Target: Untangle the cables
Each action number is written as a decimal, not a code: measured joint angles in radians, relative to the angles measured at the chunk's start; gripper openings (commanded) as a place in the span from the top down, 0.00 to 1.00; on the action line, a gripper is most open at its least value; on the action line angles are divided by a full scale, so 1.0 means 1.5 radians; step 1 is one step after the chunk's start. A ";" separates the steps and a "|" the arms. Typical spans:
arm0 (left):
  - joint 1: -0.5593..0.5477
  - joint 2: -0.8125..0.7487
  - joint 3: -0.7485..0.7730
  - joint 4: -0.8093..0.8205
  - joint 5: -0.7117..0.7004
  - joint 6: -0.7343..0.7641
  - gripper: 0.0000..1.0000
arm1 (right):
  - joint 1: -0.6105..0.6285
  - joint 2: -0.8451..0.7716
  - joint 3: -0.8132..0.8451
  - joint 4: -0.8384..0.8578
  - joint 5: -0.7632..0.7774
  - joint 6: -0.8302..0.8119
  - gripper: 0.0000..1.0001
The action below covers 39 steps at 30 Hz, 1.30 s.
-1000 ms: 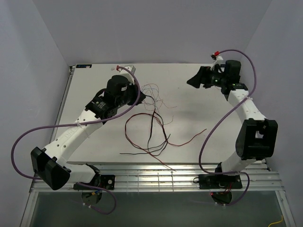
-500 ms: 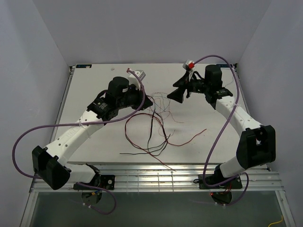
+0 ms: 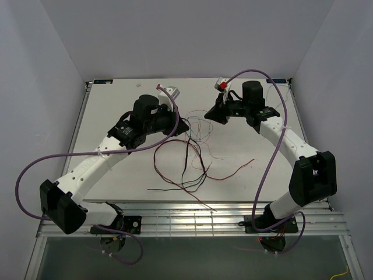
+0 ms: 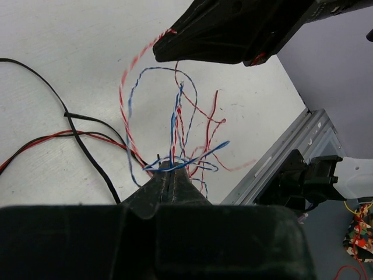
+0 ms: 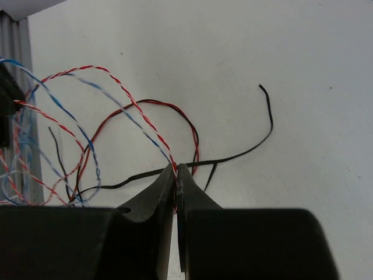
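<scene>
The cables (image 3: pixel 187 158) lie as a loose tangle of thin dark red, black and pale wires in the middle of the white table (image 3: pixel 111 181). My left gripper (image 3: pixel 185 124) is at the tangle's top end, shut on blue-and-white twisted wires (image 4: pixel 175 116) that rise from its tips (image 4: pixel 170 169). My right gripper (image 3: pixel 208 115) faces it from the right, close by. It is shut on a red-and-white twisted wire (image 5: pixel 137 108) pinched at its tips (image 5: pixel 176 169). A black cable (image 5: pixel 245 150) and a dark red loop (image 5: pixel 175 111) lie on the table beyond.
A slatted metal rail (image 3: pixel 192 219) runs along the table's near edge. Thick purple cables (image 3: pixel 273 140) loop off both arms. Pale walls stand to the left, right and back. In the left wrist view the right gripper's black fingers (image 4: pixel 233 29) hang just above the wires.
The right arm has swung left from the back right corner to the tangle, and its gripper went from open to shut on the red-and-white wire. The left arm moved slightly to the right.
</scene>
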State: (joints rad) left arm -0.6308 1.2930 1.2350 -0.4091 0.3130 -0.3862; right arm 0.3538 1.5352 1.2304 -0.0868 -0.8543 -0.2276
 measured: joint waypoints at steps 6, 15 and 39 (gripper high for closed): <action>-0.001 0.016 0.037 -0.060 -0.116 -0.020 1.00 | 0.000 -0.001 0.000 0.005 0.202 0.038 0.92; -0.001 0.036 0.074 -0.163 -0.261 -0.048 0.99 | 0.001 -0.010 0.000 0.001 0.506 0.094 0.92; -0.004 -0.091 0.056 -0.279 -0.389 -0.099 1.00 | -0.062 -0.031 0.046 -0.051 0.650 0.104 0.92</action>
State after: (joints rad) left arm -0.6369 1.1561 1.3190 -0.8284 -0.2699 -0.5346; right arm 0.2615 1.4895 1.2987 -0.1635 0.1200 -0.0719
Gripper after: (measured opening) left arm 0.024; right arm 0.079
